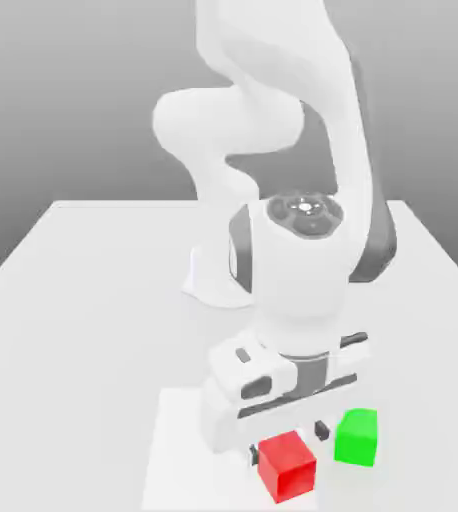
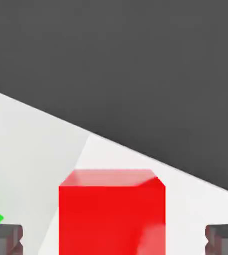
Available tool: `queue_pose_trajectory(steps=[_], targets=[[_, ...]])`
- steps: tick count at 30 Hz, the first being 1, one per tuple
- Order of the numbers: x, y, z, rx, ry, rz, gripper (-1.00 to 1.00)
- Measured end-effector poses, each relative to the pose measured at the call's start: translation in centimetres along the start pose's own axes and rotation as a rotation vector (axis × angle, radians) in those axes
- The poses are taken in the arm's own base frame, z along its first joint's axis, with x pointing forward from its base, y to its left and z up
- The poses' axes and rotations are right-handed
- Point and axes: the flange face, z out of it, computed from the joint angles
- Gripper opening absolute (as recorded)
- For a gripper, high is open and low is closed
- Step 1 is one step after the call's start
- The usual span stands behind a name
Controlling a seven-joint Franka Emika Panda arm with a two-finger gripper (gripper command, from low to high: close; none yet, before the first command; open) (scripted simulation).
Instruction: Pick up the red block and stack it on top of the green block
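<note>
The red block (image 1: 286, 467) is the landmark here, and the 1 relation that counts is how it lies to the 2 fingers (image 2: 114, 239). In the hand view they stand wide apart, 1 on either side of the red block, with a gap between each fingertip and the block's side; neither touches it. The block's sides look square to the closing line, so little or no turn of the wrist seems called for. It is close to a cube, with no long axis to favour.

In the exterior view the green block (image 1: 357, 437) sits near the red block, to its right and a little farther back, on the table (image 1: 63, 330). The only arm, 1 Panda (image 1: 298, 265), has its hand just beside and behind the red block in that view.

The step in hand looks to be the grasp, with stacking still ahead. Whether the fingers are low enough I cannot tell; closing too high could tip or slip the red block.
</note>
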Motion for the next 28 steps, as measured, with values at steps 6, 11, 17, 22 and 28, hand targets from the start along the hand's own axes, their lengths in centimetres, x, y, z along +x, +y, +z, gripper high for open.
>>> queue_pose_trajectory(steps=[6, 11, 17, 22, 28], targets=[[0.0, 0.0, 0.3, 0.0, 0.0, 0.0, -1.0], [0.0, 0.0, -4.4, 0.0, -0.001, 0.0, -1.0], [-6.2, -5.1, -8.8, 0.001, -0.001, -0.312, -1.0], [-9.2, -6.8, -7.0, 0.0, -0.001, -0.465, -1.0], [-9.3, -6.7, -3.9, -0.001, -0.001, -0.468, 1.0]])
